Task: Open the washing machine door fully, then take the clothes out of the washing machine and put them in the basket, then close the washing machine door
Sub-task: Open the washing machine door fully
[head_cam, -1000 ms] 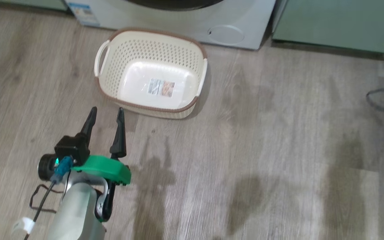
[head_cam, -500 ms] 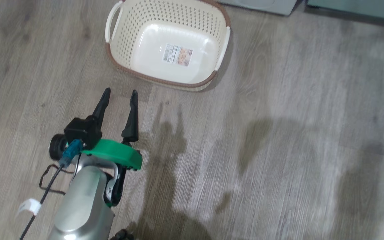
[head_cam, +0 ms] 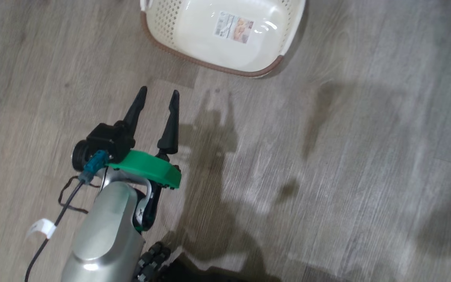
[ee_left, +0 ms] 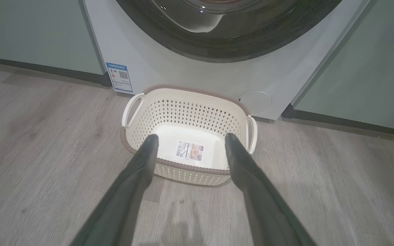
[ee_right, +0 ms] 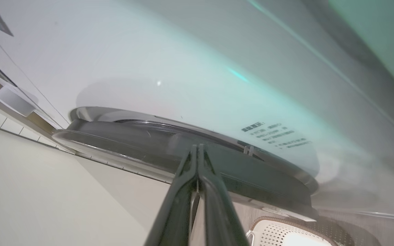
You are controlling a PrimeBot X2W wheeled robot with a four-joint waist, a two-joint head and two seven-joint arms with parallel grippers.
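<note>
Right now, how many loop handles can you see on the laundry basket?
2, both in the left wrist view: one loop handle at the left end of the basket, the other handle at its right end. Neither is hidden.

Grey wood-grain floor (head_cam: 347, 156), shadows across it; pale green cabinets (ee_left: 36, 34) behind, dark plinth (ee_left: 46, 70) beneath.

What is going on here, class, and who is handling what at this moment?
A two-armed robot faces a big white front-loading washing machine. Its right tool, shut, points its fingertips at the edge of the round, glossy black-rimmed door, which looks closed; whether they touch cannot be told. Its left tool hangs open and empty above the grey wood floor, apart from the small cream perforated plastic basket, which holds nothing.
</note>
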